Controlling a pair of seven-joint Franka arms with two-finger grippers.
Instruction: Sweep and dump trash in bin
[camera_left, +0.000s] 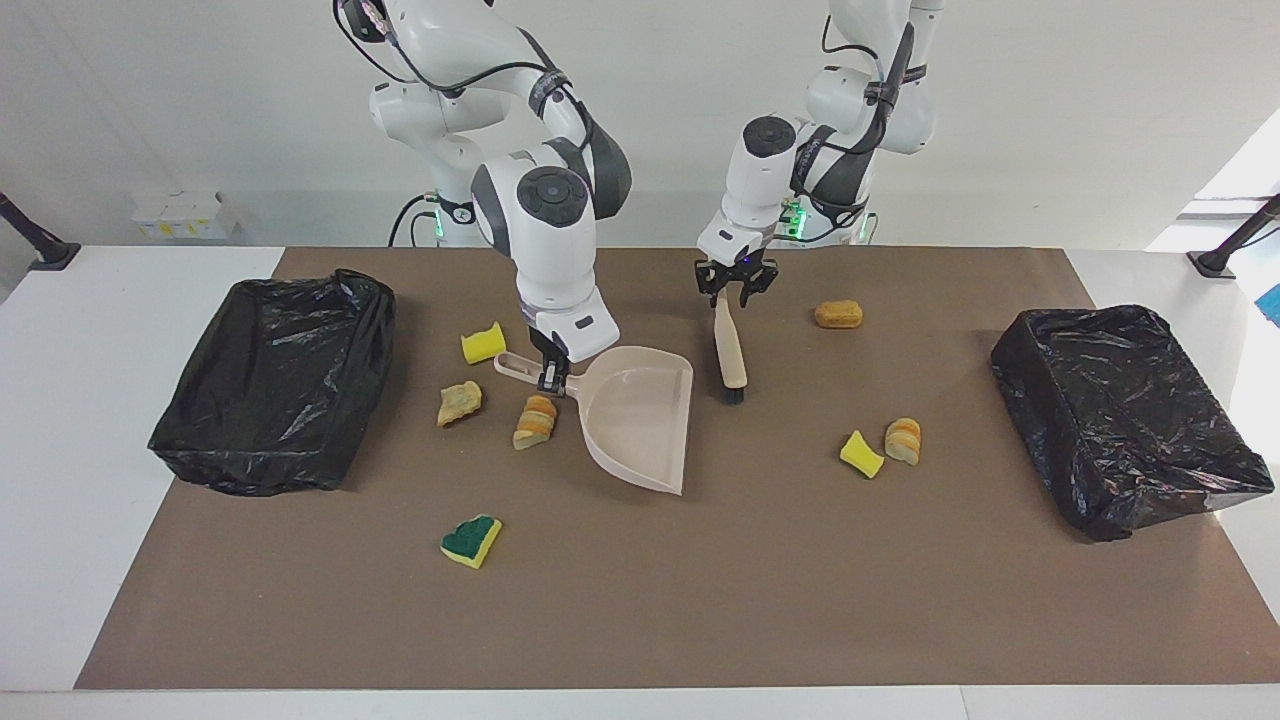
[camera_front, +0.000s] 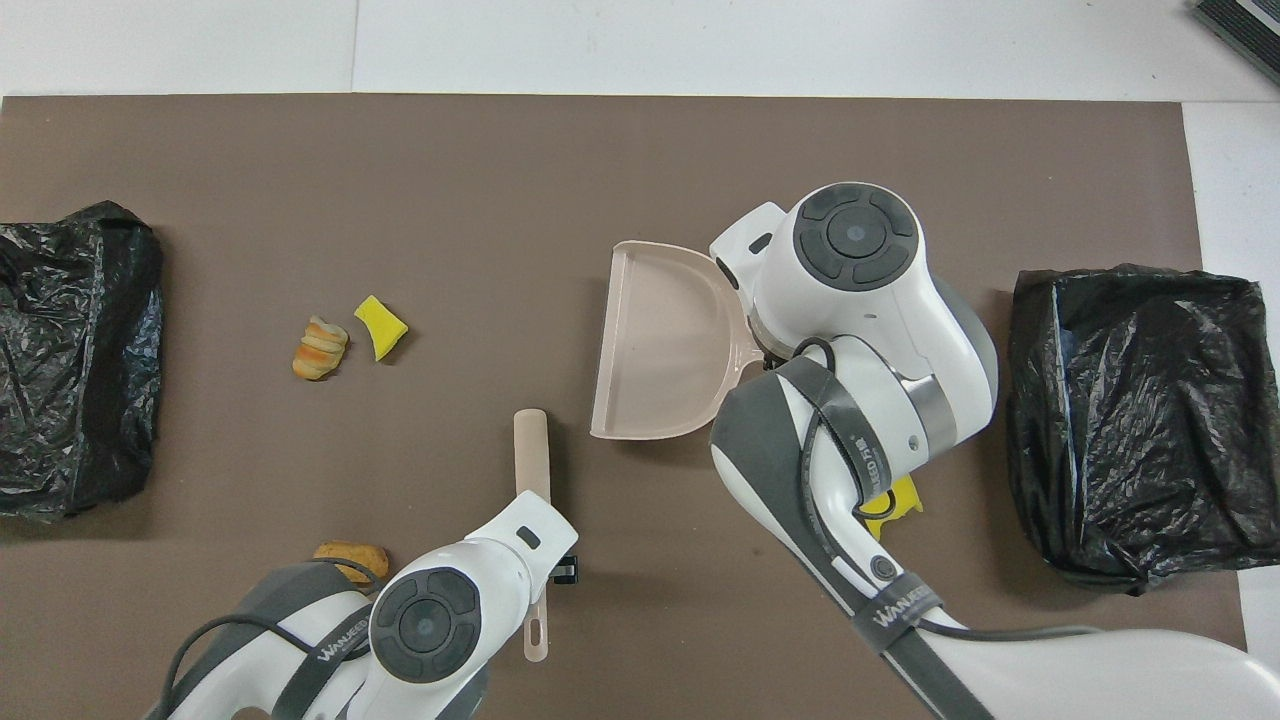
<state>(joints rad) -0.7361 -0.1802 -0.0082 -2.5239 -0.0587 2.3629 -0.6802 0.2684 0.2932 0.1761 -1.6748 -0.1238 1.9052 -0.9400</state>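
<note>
Facing view: the right claw (camera_left: 550, 378) is pinching the handle of the beige dustpan (camera_left: 640, 420), which is held up above the brown mat in the middle of the desk (camera_left: 60, 450). The left claw (camera_left: 735, 290) is hanging right at the top of the brush (camera_left: 730, 350) handle, and I cannot tell whether it is spread or gripping. The brush is lying beside the dustpan, its black bristles pointing away from the robots. The trash is sitting scattered on the mat. Toward the right arm's end, a striped bread piece (camera_left: 536, 420) is lying just beside the dustpan handle, with a tan bread scrap (camera_left: 459, 402) and a yellow sponge chunk (camera_left: 483, 343) close by, and a green-and-yellow sponge piece (camera_left: 471, 540) is lying farther from the robots. Toward the left arm's end, a bread roll (camera_left: 838, 314) is resting near the robots, while a second yellow chunk (camera_left: 861, 453) and another bread slice (camera_left: 903, 441) are sitting side by side. A black-lined bin (camera_left: 270, 380) is standing at the right arm's end of the desk and a second bin (camera_left: 1130, 420) at the left arm's.
</note>
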